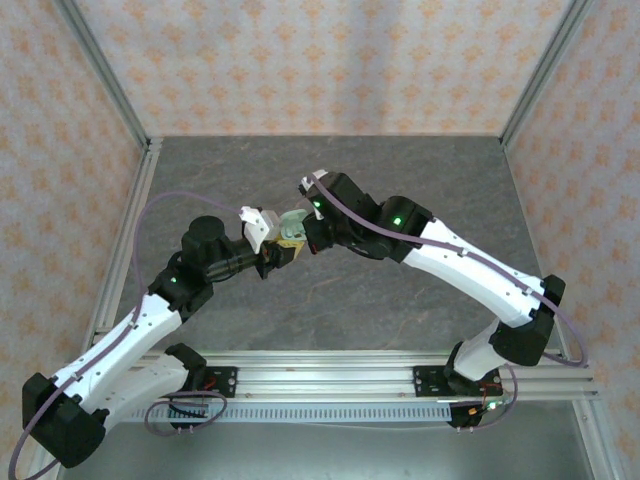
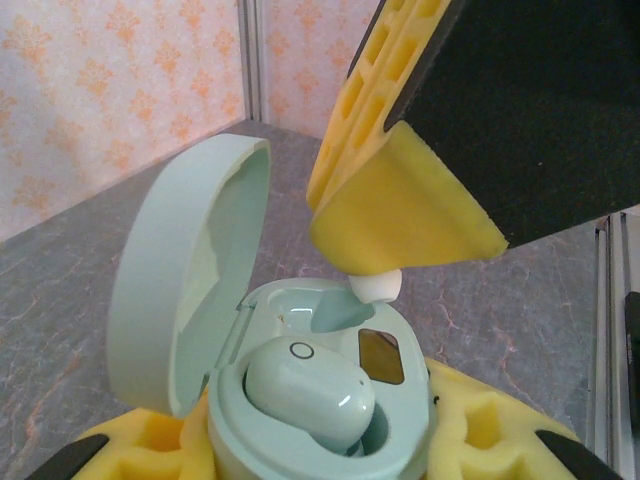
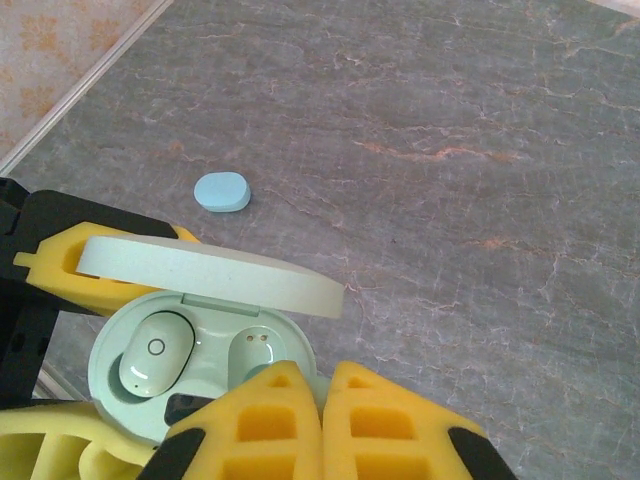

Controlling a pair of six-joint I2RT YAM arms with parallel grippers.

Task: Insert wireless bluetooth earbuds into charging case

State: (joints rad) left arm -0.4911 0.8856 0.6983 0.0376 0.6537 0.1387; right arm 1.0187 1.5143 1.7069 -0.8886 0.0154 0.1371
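Grey table (image 3: 450, 150): left gripper (image 1: 275, 252) clamps open case (image 2: 190, 280); right gripper (image 3: 325, 400) pinches earbud (image 2: 377, 287) above socket.

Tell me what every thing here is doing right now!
green charging case: lid open, held up off the table.
left end effector: shut on the green charging case.
seated earbud: sitting in its slot.
second earbud: pinched just above the empty slot.
right end effector: shut on the second earbud.
pale blue oval case: shut, lying on the table.
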